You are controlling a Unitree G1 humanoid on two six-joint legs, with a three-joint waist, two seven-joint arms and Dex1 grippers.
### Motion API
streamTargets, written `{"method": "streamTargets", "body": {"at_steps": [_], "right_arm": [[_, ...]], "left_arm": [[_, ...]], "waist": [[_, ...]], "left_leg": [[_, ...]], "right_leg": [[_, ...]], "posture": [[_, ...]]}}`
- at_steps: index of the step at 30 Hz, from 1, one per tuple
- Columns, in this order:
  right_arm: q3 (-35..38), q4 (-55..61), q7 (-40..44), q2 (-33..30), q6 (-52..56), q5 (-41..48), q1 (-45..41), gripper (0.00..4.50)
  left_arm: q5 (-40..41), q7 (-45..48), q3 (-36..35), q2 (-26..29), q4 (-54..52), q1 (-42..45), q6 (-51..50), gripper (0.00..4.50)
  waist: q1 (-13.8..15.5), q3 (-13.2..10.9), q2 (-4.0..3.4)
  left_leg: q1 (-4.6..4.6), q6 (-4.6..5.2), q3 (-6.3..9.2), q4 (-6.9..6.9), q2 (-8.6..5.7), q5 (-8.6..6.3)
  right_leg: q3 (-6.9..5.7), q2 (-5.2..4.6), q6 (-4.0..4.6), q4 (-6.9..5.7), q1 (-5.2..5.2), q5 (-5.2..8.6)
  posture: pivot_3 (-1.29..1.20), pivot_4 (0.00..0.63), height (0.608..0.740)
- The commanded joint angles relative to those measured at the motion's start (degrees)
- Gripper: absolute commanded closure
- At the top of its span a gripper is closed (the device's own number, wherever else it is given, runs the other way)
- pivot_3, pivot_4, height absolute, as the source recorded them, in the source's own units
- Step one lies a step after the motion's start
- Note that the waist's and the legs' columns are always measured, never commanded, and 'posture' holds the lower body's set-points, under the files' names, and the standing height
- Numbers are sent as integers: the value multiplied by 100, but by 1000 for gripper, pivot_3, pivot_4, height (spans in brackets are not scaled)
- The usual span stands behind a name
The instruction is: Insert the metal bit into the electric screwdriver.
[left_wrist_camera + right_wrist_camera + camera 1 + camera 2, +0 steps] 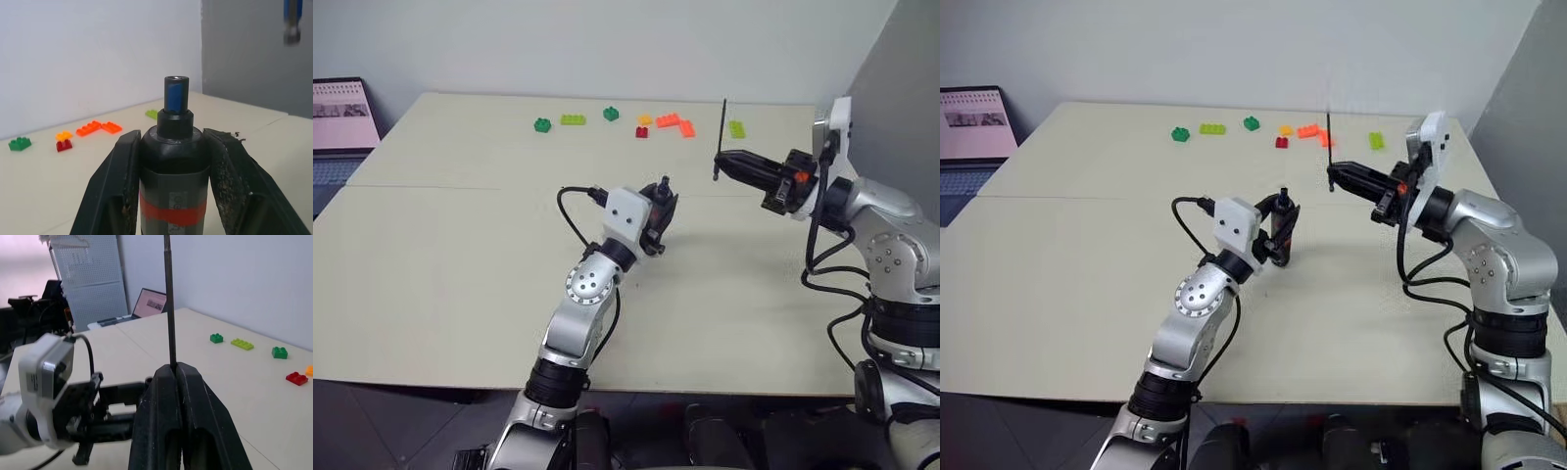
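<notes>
A grey laptop [342, 122] sits beyond the left edge of the pale wooden table [440, 284]. Over the table's middle, the left gripper [662, 201] is clamped on the slim black electric screwdriver [172, 161]; the left wrist view reveals its red band and open socket tip. To its right and higher, the right gripper [722, 161] pinches the thin dark grey metal bit [722, 137], upright, apart from the screwdriver. Coloured toy bricks [668, 122] lie along the table's far side.
</notes>
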State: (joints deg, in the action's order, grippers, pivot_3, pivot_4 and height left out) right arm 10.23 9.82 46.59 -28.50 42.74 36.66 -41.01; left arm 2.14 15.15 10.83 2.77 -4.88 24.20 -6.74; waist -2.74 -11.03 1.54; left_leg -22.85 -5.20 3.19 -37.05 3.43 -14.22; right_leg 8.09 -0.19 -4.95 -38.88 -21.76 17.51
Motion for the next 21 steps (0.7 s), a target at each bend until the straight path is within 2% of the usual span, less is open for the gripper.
{"method": "streamTargets", "body": {"at_steps": [1,7,21], "right_arm": [[35,136,-313,164,-147,87,-200,4500],[-139,89,-794,588,-546,-131,-291,4500],[-1004,370,-2138,1565,-1376,-1305,-127,4500]], "left_arm": [[-125,-94,52,-68,-33,-44,217,2867],[-269,-378,-19,-155,127,-77,239,2867],[-439,-729,-26,-329,175,-30,227,2867]], "waist": [[1,0,0],[-3,1,-1],[-46,2,-3]], "left_leg": [[-1,0,0,2,0,0],[1,0,0,3,1,0],[2,0,1,5,2,0]], "right_leg": [[-1,0,0,0,-1,0],[-1,0,0,0,-2,0],[0,2,0,-3,-5,0]], "posture": [[0,150,740],[0,150,740],[0,150,740]]}}
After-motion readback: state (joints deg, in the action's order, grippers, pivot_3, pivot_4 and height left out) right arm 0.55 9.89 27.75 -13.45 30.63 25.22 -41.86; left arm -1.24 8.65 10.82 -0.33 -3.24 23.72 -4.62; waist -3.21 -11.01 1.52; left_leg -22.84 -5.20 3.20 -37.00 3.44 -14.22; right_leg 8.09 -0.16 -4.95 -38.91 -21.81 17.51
